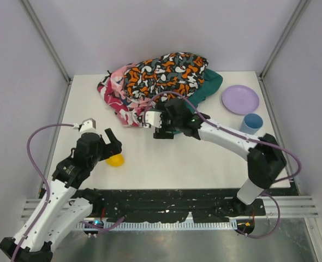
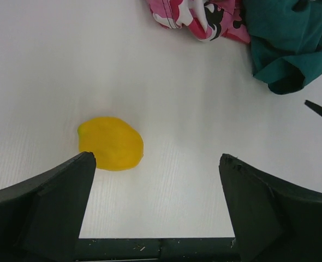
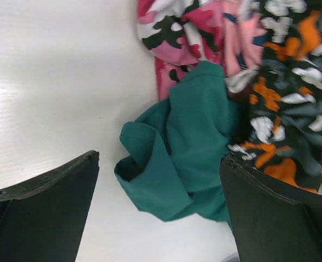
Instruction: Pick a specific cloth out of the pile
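Your right gripper (image 3: 160, 158) hung jaws spread over the heap of patterned soft garments (image 1: 164, 73), left gripper (image 2: 157, 158) spread too. No plain sky-blue cloth showed; you likely needed to dig first

**Materials / finish check**

The table (image 1: 204, 158) top was white and matt, with a faint fine linear grain in the wrist views. The pile (image 1: 161, 82) was all soft, creased cloth. The teal cloth (image 3: 188, 158) was plain and matt. The pink-red cloth (image 3: 177, 33) and the orange-black-white cloth (image 3: 292, 109) were printed, with no sheen. The yellow object (image 2: 111, 143) looked smooth and matt; its material could not be told. The purple plate (image 1: 240, 99) and blue cup (image 1: 251, 123) read as smooth plastic, low gloss. The fingers (image 2: 52, 202) of the left gripper (image 2: 158, 161) and of the right gripper (image 3: 161, 158) were black, matt, plastic-looking, with slightly rough edges. The arm shells (image 1: 226, 136) were white, lightly glossy. The near-edge rail (image 1: 292, 206) was bare metal.
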